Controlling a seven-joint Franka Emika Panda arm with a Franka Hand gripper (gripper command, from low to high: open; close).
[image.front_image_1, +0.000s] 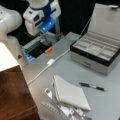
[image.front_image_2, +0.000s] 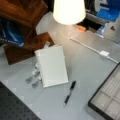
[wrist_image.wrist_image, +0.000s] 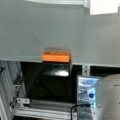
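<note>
Orange block (wrist_image.wrist_image: 55, 56) sits on table (wrist_image.wrist_image: 30, 30) edge under gripper (image.front_image_1: 44, 37); finger state unclear. Nudge could drop it off.

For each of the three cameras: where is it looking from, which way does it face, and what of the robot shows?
Front view: high, looking down across the table; arm and gripper at top left, near the orange block.
Front view: opposite side, behind the lamp; arm's blue part at top right.
Wrist view: faces the table edge and orange block; no gripper shows.
Shared: orange block in all; pen in both front views.
</note>
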